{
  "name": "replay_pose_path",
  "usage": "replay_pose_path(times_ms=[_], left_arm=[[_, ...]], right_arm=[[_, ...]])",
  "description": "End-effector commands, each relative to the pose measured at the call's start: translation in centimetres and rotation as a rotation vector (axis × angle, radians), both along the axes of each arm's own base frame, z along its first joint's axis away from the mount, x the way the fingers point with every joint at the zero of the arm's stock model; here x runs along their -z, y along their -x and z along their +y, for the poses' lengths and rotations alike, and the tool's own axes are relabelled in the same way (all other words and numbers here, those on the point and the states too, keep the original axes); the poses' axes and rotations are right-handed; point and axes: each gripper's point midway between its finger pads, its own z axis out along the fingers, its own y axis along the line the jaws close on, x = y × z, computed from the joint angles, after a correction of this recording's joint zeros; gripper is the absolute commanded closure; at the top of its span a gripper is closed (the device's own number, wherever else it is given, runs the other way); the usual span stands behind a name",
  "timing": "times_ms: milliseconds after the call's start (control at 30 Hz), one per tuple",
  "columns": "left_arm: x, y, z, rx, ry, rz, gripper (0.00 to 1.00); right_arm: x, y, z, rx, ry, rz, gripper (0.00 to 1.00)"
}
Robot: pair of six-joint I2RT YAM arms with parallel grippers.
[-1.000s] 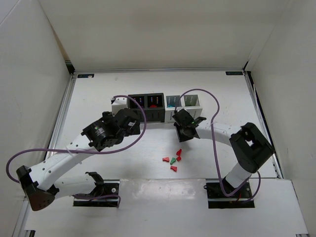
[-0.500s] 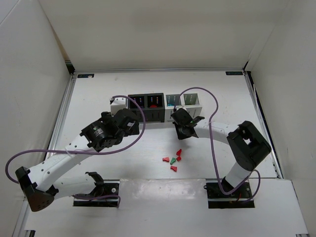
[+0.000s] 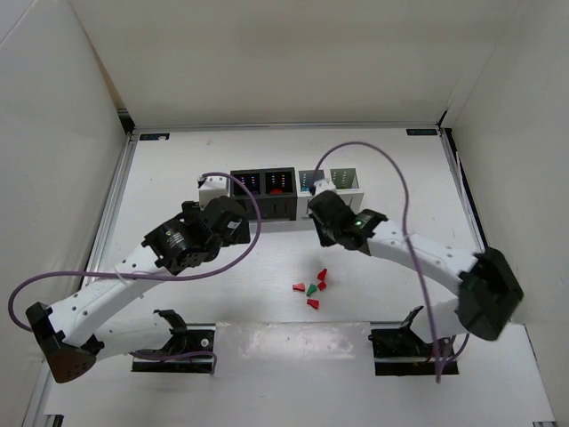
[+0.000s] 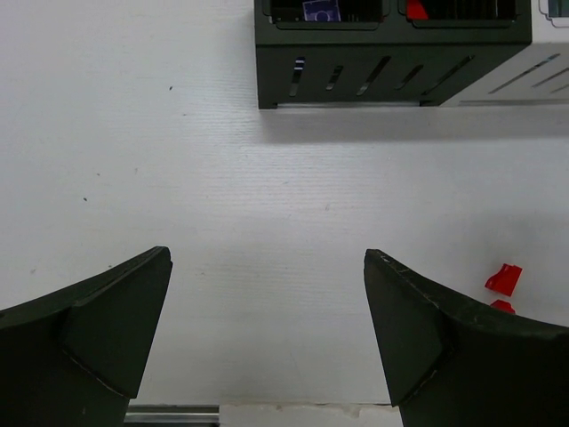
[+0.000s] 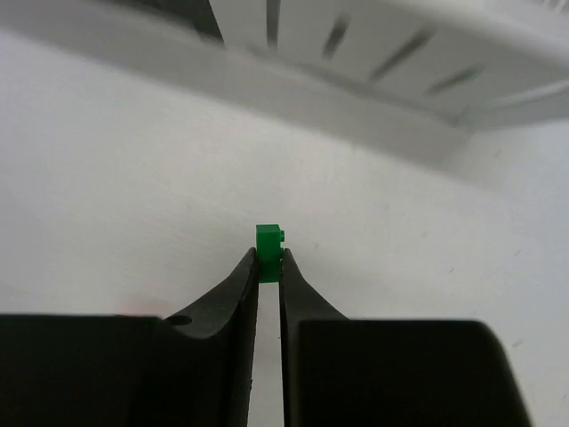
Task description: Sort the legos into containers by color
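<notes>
The containers are four joined bins, two black (image 3: 263, 191) and two white (image 3: 333, 184), at the table's middle back. A purple brick (image 4: 320, 9) and a red brick (image 4: 416, 9) lie in the black bins (image 4: 391, 71). Several red legos and a green one (image 3: 312, 290) lie loose in a cluster in front of the bins. My right gripper (image 3: 318, 206) is shut on a small green brick (image 5: 268, 238), held just in front of a white bin (image 5: 400, 53). My left gripper (image 3: 231, 221) is open and empty, in front of the black bins.
Two loose red bricks (image 4: 503, 278) show at the right edge of the left wrist view. White walls (image 3: 80, 151) enclose the table on three sides. Purple cables (image 3: 240, 200) loop over both arms.
My right arm has swung its elbow out to the right and down, and its gripper has edged up toward the white bins with the green brick. The left arm has barely moved.
</notes>
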Motion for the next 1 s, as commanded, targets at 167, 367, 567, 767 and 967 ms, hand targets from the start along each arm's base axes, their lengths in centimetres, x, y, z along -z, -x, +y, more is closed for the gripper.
replay_pose_path(times_ms=[167,367,567,767,967], left_arm=[[1.3,0.2,-4.8,0.245,0.05,0.055,0.0],[3.4,0.7,-8.9,0.418,0.011,0.15,0.0],[5.4,1.0,-11.8,0.512,-0.025,0.203,0.0],[6.4,1.7,-13.8,0.569,-0.012,0.233,0.0],[7.5,3.1,-15.8,0.663,-0.018,0.26,0.01]], right_arm=[[-13.0,-7.9,-2.7,0.088,-0.288,-0.198,0.98],[-13.1,-13.5,-3.6,0.13,-0.307,-0.194,0.98],[-12.5,-15.4,-3.9,0.139,-0.29,-0.192,0.78],[-12.3,-15.0,-4.8,0.17,-0.262,-0.188,0.56],[-13.9,-13.1,-5.7,0.208,-0.269,-0.23,0.54]])
